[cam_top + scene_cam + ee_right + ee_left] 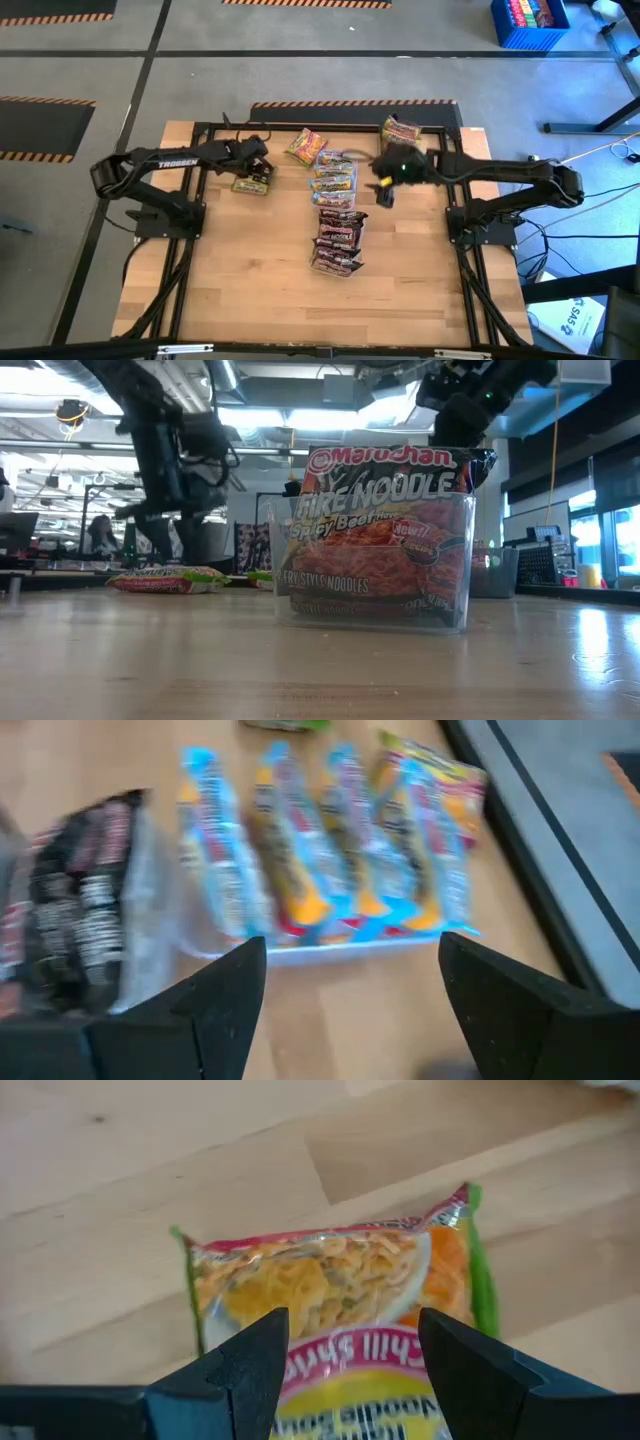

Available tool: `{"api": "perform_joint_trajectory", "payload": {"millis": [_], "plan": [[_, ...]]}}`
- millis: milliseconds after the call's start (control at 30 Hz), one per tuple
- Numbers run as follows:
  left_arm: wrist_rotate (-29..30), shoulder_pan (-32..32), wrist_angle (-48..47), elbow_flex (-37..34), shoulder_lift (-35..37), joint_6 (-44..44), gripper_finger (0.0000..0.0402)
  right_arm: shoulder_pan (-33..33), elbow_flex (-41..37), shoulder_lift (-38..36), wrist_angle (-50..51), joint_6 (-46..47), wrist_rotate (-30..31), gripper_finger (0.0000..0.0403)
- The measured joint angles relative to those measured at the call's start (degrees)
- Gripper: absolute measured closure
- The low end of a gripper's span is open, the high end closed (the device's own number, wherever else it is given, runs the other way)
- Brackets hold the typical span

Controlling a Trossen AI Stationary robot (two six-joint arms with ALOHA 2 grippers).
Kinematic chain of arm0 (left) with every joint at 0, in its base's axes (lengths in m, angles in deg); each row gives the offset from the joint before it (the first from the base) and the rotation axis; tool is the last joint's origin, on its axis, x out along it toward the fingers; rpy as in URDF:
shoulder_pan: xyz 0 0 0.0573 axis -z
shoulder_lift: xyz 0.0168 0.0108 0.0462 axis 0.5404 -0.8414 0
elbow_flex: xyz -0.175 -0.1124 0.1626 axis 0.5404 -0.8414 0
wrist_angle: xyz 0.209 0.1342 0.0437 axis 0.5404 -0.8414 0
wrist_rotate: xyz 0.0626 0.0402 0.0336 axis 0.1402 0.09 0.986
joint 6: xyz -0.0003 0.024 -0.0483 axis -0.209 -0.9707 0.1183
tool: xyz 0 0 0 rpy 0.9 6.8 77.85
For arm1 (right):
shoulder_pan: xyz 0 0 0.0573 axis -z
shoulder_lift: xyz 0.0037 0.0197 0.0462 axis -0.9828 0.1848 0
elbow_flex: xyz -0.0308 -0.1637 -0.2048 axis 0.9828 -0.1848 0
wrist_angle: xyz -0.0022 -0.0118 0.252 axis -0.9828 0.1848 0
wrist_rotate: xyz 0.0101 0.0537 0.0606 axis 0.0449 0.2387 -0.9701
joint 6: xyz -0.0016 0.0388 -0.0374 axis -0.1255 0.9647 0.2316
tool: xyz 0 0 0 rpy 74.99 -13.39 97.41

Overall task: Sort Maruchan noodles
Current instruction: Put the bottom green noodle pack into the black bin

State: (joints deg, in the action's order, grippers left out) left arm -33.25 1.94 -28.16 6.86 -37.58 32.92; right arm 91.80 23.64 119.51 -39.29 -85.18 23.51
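Fingers of the left gripper (350,1370) stand apart, poised directly over a yellow-green-red packet (335,1295) that lies flat on the table (250,270) near its left edge; the tips do not touch the packet. Fingers of the right gripper (345,990) are likewise spread and hold nothing, hovering above the table toward its right edge, beside the pale blue-orange packets (320,850). Those packets stand on edge in a clear tub (335,180) at the table's centre. The dark maroon packets (338,240) fill a second clear tub (372,565) adjoining it, toward the front edge. One further yellow-green-red packet lies loose by the rear edge (305,146) (401,131).
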Motion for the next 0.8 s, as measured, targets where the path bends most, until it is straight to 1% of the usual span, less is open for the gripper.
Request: {"api": "perform_joint_trajectory", "payload": {"millis": [133, 267, 400, 533, 633, 700, 733, 800], "plan": [[-1.87, 0.32, 2.49, -1.66, -2.81, -1.3, 0.0182, -4.54, -2.05, 0.0, -3.38, 0.05, 1.38, 0.0123], [-2.61, 4.27, 3.01, -1.57, -3.87, -6.47, 0.0182, -7.97, -2.14, 0.0, -3.85, 0.05, 1.69, 0.0123], [-5.54, 11.35, 3.19, -1.53, -3.83, -13.78, 0.0182, -11.05, -2.13, 0.0, -6.37, 0.07, 0.84, 0.0123], [-9.27, 20.62, 3.11, -1.53, -3.76, -22.19, 0.0182, -13.82, -2.12, 0.2, -9.32, 0.07, 0.47, 0.0123], [-9.01, 28.16, 1.75, -1.29, -3.74, -27.41, 0.0182, -15.93, -2.13, 0.93, -11.55, 0.14, 0.47, 0.0123], [-7.42, 32.31, -2.21, 0.38, -3.34, -25.98, 0.0182, -17.12, -2.12, 1.72, -14.32, 1.09, 0.47, 0.0123], [-6.64, 34.04, -5.23, 1.71, -3.05, -23.99, 0.0182, -17.6, -2.12, 2.09, -15.16, 1.42, 0.46, 0.0123], [-3.94, 36.84, -7.75, 4.92, -2.71, -17.81, 0.0182, -18.48, -2.12, 3.14, -17.21, 2.16, 0.45, 0.0123]]}}
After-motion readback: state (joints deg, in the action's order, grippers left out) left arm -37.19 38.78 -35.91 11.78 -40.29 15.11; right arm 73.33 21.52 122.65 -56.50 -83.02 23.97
